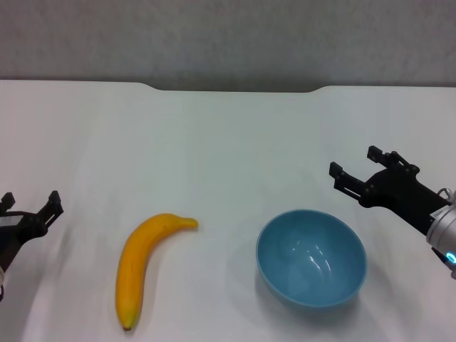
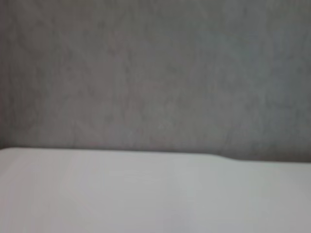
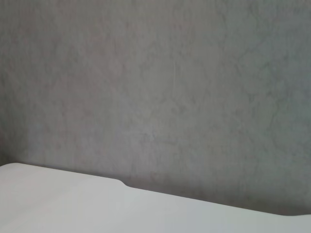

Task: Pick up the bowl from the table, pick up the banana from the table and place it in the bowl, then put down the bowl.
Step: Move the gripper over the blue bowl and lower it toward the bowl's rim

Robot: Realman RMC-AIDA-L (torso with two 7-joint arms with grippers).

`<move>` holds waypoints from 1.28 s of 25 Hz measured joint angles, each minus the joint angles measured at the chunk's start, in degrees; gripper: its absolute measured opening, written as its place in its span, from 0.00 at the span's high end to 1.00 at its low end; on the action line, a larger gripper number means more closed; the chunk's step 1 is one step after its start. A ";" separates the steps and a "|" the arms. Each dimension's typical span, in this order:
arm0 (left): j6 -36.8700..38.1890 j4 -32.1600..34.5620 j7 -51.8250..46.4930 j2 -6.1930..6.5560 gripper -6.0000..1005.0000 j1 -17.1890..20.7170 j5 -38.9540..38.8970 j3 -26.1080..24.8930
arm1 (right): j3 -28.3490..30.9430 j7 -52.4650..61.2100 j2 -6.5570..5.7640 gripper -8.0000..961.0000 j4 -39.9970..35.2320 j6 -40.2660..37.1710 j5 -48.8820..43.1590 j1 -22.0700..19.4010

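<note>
The light blue bowl (image 1: 311,258) sits upright and empty on the white table (image 1: 228,149), right of centre near the front. The yellow-orange banana (image 1: 140,264) lies left of it, stem toward the bowl, dark end toward the front edge. My right gripper (image 1: 353,170) is open and empty, just behind and to the right of the bowl, apart from it. My left gripper (image 1: 30,204) is open and empty at the far left, well left of the banana. Both wrist views show only the table's far edge and the grey wall.
The table's far edge has a shallow notch (image 1: 235,88) at the middle. A grey wall (image 1: 228,35) stands behind the table.
</note>
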 joint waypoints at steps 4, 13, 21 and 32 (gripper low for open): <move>-2.78 0.00 -0.17 -0.06 0.10 0.67 0.15 0.15 | -0.07 -0.01 0.00 0.07 -0.02 -0.02 0.00 0.05; -5.32 -0.02 -0.57 0.02 0.10 1.31 0.31 2.14 | -0.18 0.32 0.00 0.07 -0.02 0.36 0.00 -0.08; -5.68 -4.95 -3.58 0.75 0.10 3.34 0.37 5.83 | -1.44 1.06 -0.32 0.07 -3.97 -0.50 -0.50 -1.19; -4.19 -8.16 -12.18 2.27 0.10 3.76 8.65 5.82 | -1.34 23.53 -0.67 0.07 -28.68 -21.72 -27.89 -7.07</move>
